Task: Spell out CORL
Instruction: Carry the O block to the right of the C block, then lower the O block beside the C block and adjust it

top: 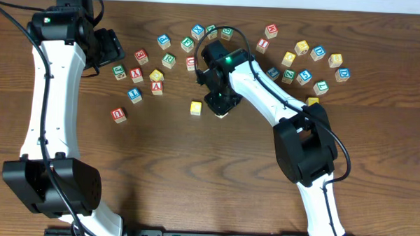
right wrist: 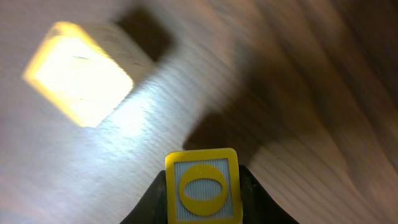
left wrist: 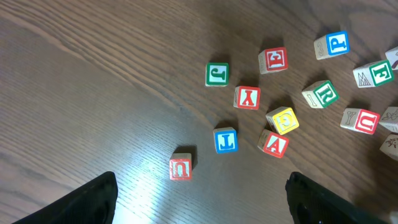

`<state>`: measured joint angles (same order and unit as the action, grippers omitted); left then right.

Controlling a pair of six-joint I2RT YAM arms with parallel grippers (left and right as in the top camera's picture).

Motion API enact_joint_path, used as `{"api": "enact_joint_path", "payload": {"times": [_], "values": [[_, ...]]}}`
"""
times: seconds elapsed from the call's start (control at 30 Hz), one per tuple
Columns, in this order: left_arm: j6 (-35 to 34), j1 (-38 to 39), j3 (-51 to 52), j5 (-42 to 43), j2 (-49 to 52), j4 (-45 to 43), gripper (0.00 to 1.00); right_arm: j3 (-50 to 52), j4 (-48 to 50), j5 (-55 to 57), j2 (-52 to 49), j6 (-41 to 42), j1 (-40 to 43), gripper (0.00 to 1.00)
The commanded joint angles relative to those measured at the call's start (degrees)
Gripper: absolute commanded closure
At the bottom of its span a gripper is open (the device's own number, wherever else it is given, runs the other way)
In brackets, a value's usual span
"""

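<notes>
The right end effector (top: 220, 103) is down near the middle of the worktop (top: 215, 174), its jaws narrow and clamped on the O cube (right wrist: 202, 188). From the right wrist, the yellow-framed O faces the camera between the two dark fingers. I can't tell whether that cube rests on the wood or hangs just above it. Just to its left sits the plain yellow cube (top: 195, 108), apart from it, with bare wood between the two.

The other two letters are off in the left-hand scatter. The green R cube (top: 168, 60) sits among loose neighbours, with a yellow cube (top: 156, 75) and a red A cube (top: 157, 88) just below it. The blue L cube (top: 134, 94) lies near that red A, with a red U cube (top: 118, 114) a little further toward the near edge. The left wrist view shows none of them stacked.

The left end effector (top: 109, 48) hovers at the far left edge of this scatter with its jaws wide and nothing between them; only its dark fingertips (left wrist: 93, 199) show in the bottom corners of its own camera.

The right arm (top: 267, 92) stretches across the worktop, covering part of the right-hand group of cubes (top: 303, 62) behind it
</notes>
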<state>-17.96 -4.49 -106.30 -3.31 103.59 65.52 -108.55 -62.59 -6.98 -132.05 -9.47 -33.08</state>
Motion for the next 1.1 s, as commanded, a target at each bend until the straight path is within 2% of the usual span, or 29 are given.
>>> {"api": "enact_joint_path", "payload": {"times": [0.0,0.17,0.23,0.3,0.43,0.73,0.87,1.0,1.03,1.07], "values": [[0.13,-0.31,0.39,-0.28,-0.63,-0.04,0.15,0.26,1.16,-9.92,0.09,-10.03,0.20,0.85],[0.13,-0.31,0.39,-0.28,-0.61,-0.04,0.15,0.28,1.49,-12.70,0.09,-13.62,0.33,0.84],[0.13,-0.31,0.39,-0.28,-0.63,-0.04,0.14,0.44,1.40,-12.66,0.09,-15.34,0.48,0.80],[0.13,-0.33,0.39,-0.28,-0.61,-0.04,0.15,0.81,1.36,-12.63,0.09,-17.27,0.63,0.71],[0.13,-0.31,0.39,-0.28,-0.63,-0.02,0.15,2.34,2.19,-11.21,0.09,-18.47,0.96,0.65],[0.13,-0.31,0.39,-0.28,-0.61,-0.04,0.15,2.60,3.08,-10.56,0.04,-17.97,2.38,0.64],[0.13,-0.31,0.39,-0.28,-0.63,-0.02,0.15,-0.22,1.99,-10.54,0.46,-15.52,2.67,0.53],[0.13,-0.33,0.39,-0.28,-0.61,-0.04,0.15,-5.03,-0.81,-10.54,1.03,-14.78,2.78,0.51],[0.13,-0.33,0.39,-0.28,-0.63,-0.02,0.15,-6.47,-1.81,-10.54,1.36,-14.75,2.78,0.48],[0.13,-0.31,0.39,-0.28,-0.63,-0.02,0.14,-7.93,-2.91,-10.51,1.62,-14.75,2.78,0.41]]}}
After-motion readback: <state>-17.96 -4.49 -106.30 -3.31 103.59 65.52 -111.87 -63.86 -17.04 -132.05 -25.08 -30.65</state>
